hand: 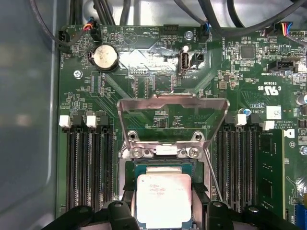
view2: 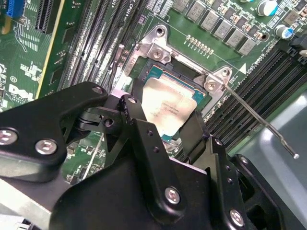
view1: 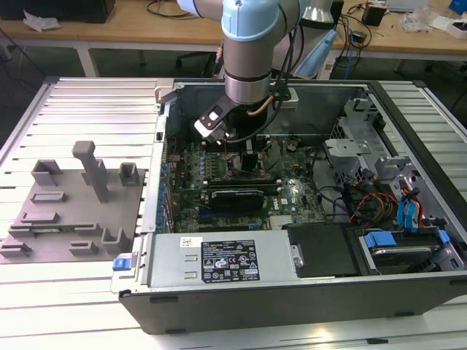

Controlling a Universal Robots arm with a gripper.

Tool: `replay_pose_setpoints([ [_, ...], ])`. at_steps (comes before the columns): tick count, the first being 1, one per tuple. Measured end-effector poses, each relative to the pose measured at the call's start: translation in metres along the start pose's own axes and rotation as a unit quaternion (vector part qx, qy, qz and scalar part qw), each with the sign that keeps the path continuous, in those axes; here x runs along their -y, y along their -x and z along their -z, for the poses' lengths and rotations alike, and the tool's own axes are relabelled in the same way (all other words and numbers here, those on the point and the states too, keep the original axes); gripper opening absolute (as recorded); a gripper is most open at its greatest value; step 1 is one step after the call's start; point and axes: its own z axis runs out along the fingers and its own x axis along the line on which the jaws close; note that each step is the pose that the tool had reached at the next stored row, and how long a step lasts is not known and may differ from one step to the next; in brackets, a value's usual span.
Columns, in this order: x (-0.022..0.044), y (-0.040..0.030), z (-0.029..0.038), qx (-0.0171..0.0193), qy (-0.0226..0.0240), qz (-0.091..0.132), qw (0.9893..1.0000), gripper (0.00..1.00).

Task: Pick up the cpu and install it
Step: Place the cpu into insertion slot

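My gripper (hand: pixel 163 207) is clamped on the cpu (hand: pixel 163 191) edges beside the raised load plate (hand: pixel 172 99); memory slots (hand: pixel 88 167) crowd both sides

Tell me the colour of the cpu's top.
Pale silvery white metal. The cpu shows best in the first wrist view.

One cpu (hand: pixel 163 199) (silvery) — one coin cell (hand: pixel 104 56)
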Motion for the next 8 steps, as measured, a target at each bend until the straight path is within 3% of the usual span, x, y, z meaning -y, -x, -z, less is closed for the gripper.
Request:
replay_pose_setpoints([
  [8,-0.0005,0.0003,-0.0008,-0.0001,0.0002,-0.007,1.0000,0.55],
])
